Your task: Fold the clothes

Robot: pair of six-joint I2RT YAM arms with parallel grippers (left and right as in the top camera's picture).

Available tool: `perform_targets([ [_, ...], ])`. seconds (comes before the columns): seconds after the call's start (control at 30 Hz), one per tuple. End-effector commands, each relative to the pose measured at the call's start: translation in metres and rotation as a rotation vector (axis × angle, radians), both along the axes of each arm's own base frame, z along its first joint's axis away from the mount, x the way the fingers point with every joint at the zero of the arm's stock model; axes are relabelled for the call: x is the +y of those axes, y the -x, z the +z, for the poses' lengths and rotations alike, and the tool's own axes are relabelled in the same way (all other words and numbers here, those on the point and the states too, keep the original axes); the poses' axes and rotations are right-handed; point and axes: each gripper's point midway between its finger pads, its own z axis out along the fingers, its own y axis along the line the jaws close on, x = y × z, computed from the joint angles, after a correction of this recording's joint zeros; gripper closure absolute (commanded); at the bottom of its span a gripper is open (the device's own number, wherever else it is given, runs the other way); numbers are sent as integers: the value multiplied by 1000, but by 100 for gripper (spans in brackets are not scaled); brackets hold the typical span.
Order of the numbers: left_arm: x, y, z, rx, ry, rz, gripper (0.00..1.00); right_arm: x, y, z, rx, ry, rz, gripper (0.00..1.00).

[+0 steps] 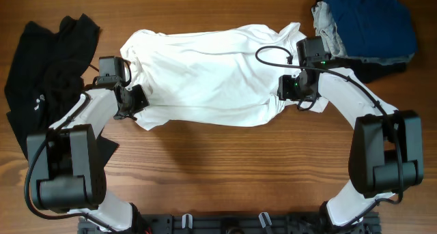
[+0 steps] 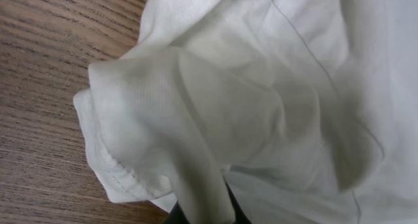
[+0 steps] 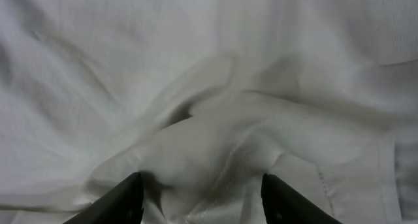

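The left jaws are clamped shut on a fold of the white T-shirt (image 2: 196, 119) at its hemmed edge; in the left wrist view the cloth rises out of the dark tips and drapes over them. The right jaws stand apart, one tip on either side of a soft ridge of the same shirt, with no visible pinch on it.

The shirt lies rumpled across the middle of the desk (image 1: 225, 152), stretched lengthwise between the two arms. A black garment (image 1: 48, 70) is heaped just past its left end, and a blue garment (image 1: 372, 19) and a grey one (image 1: 328, 26) sit by its right end.

The risk lies on the right. If those jaws close on the ridge, they may catch only the top layer, or miss it altogether, and the fold would drag crooked. A lift by the left side alone would bunch the shirt instead of flattening it. A wide sweep to the right could also snag the grey cloth close by.
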Motion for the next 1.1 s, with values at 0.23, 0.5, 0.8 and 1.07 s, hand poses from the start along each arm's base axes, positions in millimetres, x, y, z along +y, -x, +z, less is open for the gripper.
perform_targets([
  [0.23,-10,44,-43,177,37,2,96,9,1,-6,9,-48,3,41],
  [0.5,-10,44,-43,177,37,2,96,8,5,-11,18,-46,1,45],
  [0.8,-10,44,-43,177,37,2,96,6,8,-17,20,-44,-24,48],
  [1.07,-10,44,-43,176,36,2,96,6,-1,-5,1,-50,-37,77],
])
